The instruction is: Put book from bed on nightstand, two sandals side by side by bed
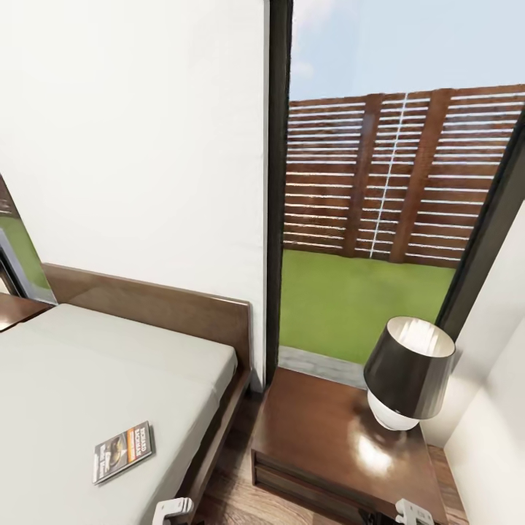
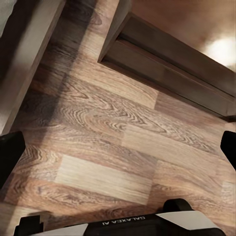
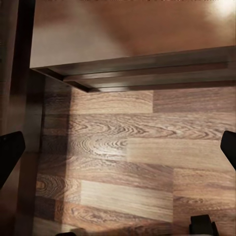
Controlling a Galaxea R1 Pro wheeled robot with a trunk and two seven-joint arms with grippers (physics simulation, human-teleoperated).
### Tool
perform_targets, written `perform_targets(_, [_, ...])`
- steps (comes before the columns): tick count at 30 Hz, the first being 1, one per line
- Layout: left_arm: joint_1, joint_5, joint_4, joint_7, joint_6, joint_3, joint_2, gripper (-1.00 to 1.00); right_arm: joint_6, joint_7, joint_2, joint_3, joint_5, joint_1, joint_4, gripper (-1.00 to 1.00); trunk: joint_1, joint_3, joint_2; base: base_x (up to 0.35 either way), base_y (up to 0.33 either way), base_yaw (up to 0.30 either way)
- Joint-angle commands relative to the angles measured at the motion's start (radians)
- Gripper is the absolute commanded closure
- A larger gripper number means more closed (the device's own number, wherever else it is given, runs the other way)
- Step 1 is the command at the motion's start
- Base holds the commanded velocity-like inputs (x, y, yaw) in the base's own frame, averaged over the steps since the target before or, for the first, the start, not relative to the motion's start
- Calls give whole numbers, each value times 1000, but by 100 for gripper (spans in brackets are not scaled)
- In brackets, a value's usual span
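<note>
The book [image 1: 122, 452], dark-covered with an orange band, lies flat on the off-white mattress of the bed [image 1: 87, 364], near its right edge. To the right of the bed stands a dark brown nightstand [image 1: 321, 430] with a dark-shaded lamp [image 1: 408, 379] on its right half. My left gripper [image 2: 118, 150] hangs open over the wood floor between the bed frame [image 2: 24, 64] and the nightstand's front [image 2: 167, 59]. My right gripper [image 3: 118, 150] is open above the floor, in front of the nightstand [image 3: 128, 39]. Both hold nothing. The sandals are out of view.
A tall black-framed window [image 1: 379, 219] behind the nightstand shows a slatted fence and grass. White wall [image 1: 131, 146] rises behind the headboard [image 1: 153, 306]. A narrow strip of plank floor [image 1: 233, 481] separates bed and nightstand. White parts of my arms [image 1: 173, 508] show at the bottom edge.
</note>
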Motion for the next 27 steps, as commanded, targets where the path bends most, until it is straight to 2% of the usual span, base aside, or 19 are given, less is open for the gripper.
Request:
perform_targets(1, [-1,-11,1,-3,-5,8,0,-100,-2,4,0,3,-10,-1,2,-100,-3,1,6,0,0,0])
perform_targets(10, [-1,-11,1,-3,-5,8,0,-100,-2,4,0,3,-10,-1,2,-100,-38,29,69,0,0,0])
perform_targets(27, [-1,-11,0,-4,-5,10,0,-100,-2,3,0,3,-9,-1,2,-100,-38,29,69,0,0,0])
